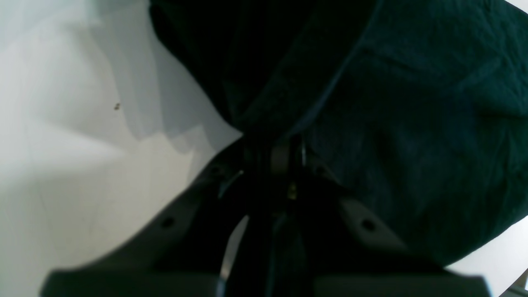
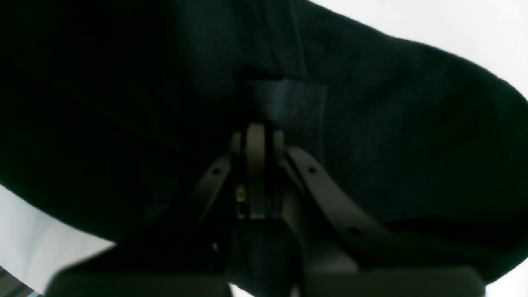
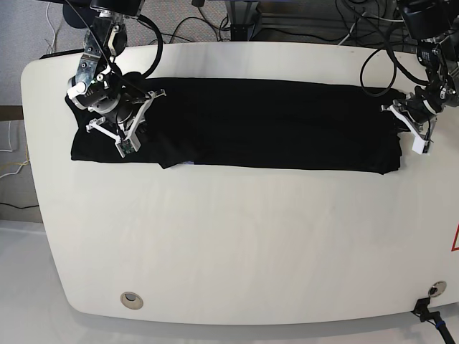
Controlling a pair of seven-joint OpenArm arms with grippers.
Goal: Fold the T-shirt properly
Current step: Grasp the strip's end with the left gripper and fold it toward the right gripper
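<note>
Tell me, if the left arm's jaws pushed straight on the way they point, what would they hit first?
More of the black T-shirt: the left gripper is already shut on its edge, with cloth right ahead.

The T-shirt point(image 3: 265, 125) is plain black, lying on a glossy white table point(image 3: 237, 251).

Base view: high above, looking down on the whole white rounded table point(image 3: 229, 244).
Left wrist view: close behind the left gripper point(image 1: 284, 142), facing 12 o'clock along it.
Right wrist view: close behind the right gripper point(image 2: 255, 136), facing 12 o'clock along it.
Shared: the large black cloth T-shirt point(image 3: 272, 125) lies across base's 12 o'clock half; each wrist view shows one end.
</note>
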